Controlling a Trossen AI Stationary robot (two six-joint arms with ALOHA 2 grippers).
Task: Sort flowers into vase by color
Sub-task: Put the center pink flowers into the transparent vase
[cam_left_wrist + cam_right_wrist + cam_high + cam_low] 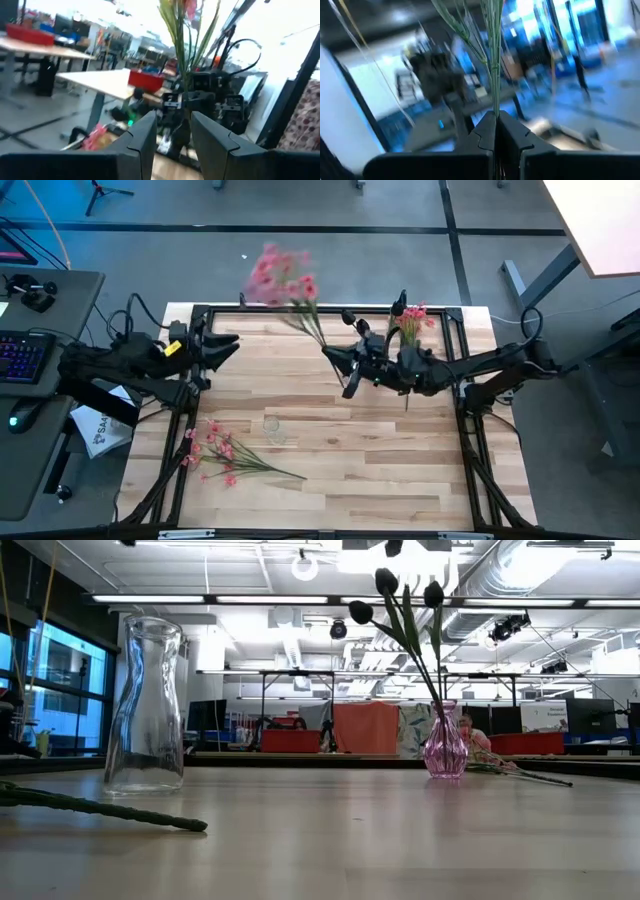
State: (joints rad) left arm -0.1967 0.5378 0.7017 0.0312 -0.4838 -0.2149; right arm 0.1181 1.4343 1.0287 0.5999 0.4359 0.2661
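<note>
My right gripper [332,358] is over the table's far middle, shut on a bunch of pink flowers [280,275] with thin green stems. The bunch also shows in the left wrist view [182,45]. A small pink glass vase [445,748] with dark tulip buds [386,582] stands on the table at the far right, partly under my right arm. More pink flowers [412,315] lie beside it. Another pink bunch [225,452] lies flat at the near left. My left gripper [228,346] is open and empty at the far left. My right gripper pinches the bunch's green stems [495,107] near their lower end between its two shut fingers. The stems rise up out of the fingers. The bunch is lifted clear of the table, its blossoms leaning toward the far left.
A clear glass vase [272,428] stands upright at the table's near middle; it also shows in the low view [145,705], with a green stem [100,808] lying in front of it. A black frame [200,310] runs round the table's edge. A keyboard desk [30,355] stands to the left.
</note>
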